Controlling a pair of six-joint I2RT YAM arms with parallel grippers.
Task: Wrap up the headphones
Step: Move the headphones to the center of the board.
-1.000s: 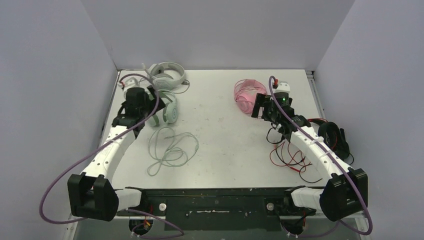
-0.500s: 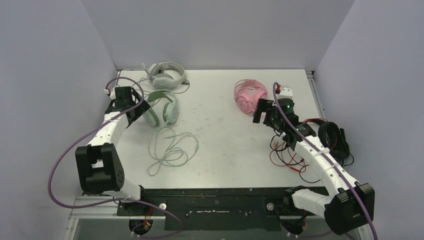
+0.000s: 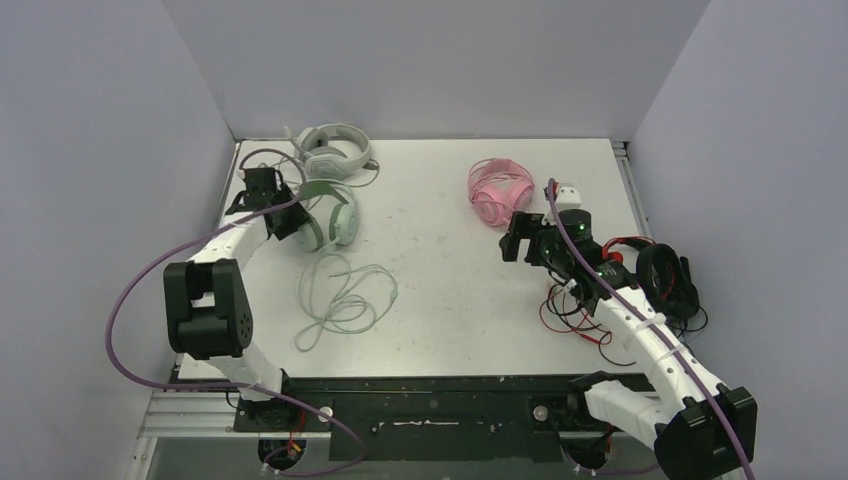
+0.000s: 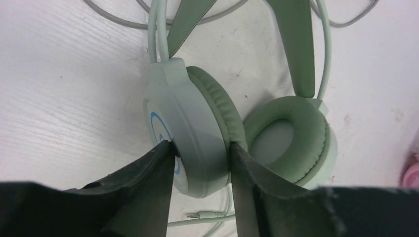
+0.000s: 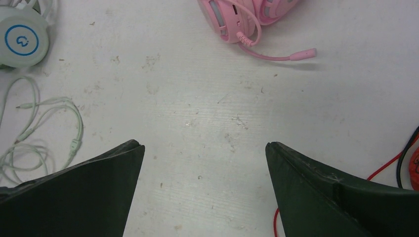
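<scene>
left gripper (image 4: 200,148) clamps mint headphones (image 4: 195,111), cable (image 3: 340,295) seemingly loose; right gripper (image 5: 205,145) spread wide.

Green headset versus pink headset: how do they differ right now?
The green headset has one cup clamped in the left pincer; the pink headset lies free, the right pincer open short of it. The green headset's cable sprawls loose on the table; the pink headset's looks bunched at it. Both are over-ear, wired.

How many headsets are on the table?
4: grey-white headset far left, mint green headset just nearer, pink headset far right of centre, and seemingly a black headset at the right edge, partly hidden.
</scene>
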